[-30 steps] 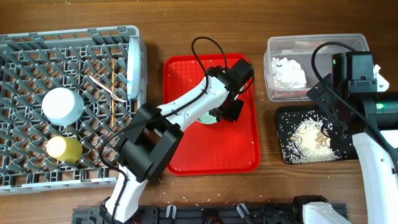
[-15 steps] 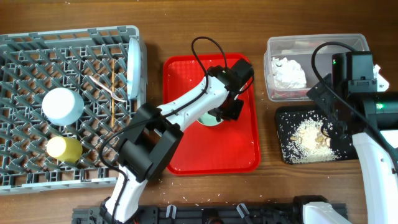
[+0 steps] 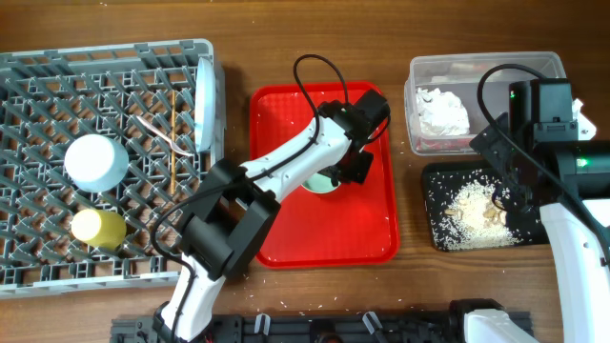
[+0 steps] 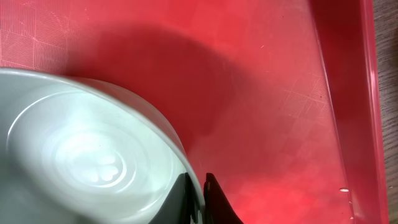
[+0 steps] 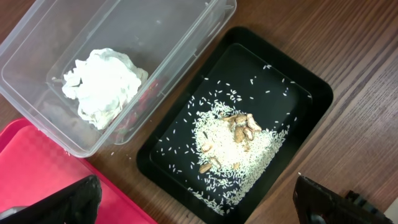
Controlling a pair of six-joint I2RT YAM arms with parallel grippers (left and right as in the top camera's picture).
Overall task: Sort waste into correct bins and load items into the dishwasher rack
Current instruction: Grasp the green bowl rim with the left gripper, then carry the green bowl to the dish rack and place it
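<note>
The pale blue bowl (image 4: pixel 81 155) is sitting mid-way on the red tray (image 4: pixel 267 93); the left gripper (image 4: pixel 197 190) is pinching its rim, closed, at about 2 o'clock in the overhead view; the bowl is looking rigid, light and glossy, probably slippery, so the thin rim is suiting best; the right gripper (image 5: pixel 196 186) is standing wide open.

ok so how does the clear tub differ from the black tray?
The tub is see-through; the tray is opaque black. The tub has taller walls; the tray is shallow. The tub holds a crumpled napkin; the tray holds rice and beige scraps. Both are rounded rectangles sitting side by side.
</note>
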